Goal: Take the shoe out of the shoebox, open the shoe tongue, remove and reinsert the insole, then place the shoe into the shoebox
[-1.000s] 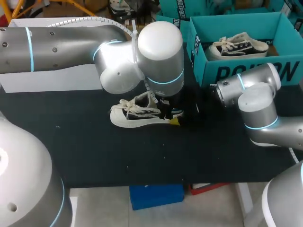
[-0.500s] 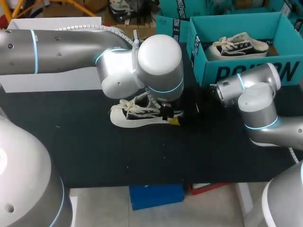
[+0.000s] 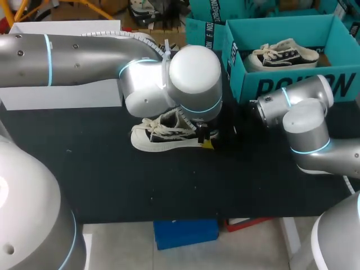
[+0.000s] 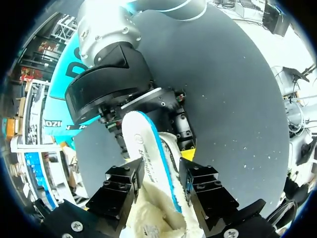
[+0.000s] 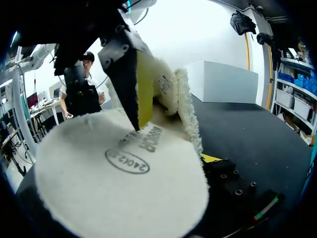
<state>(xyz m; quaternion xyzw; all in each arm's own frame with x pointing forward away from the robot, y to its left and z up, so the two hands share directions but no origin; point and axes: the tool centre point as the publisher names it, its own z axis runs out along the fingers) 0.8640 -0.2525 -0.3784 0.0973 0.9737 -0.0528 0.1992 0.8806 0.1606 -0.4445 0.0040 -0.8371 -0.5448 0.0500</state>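
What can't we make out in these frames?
Head view: the left arm covers the shoe at its heel and opening.
Right wrist view: the insole fills the foreground, hiding the shoe.
Left wrist view: the insole's near end is hidden inside the shoe.

Your black-and-white shoe (image 3: 160,135) is sitting upright, its white insole (image 5: 119,183) sticking out at the heel. The teal shoebox (image 3: 292,84) is standing open nearby.
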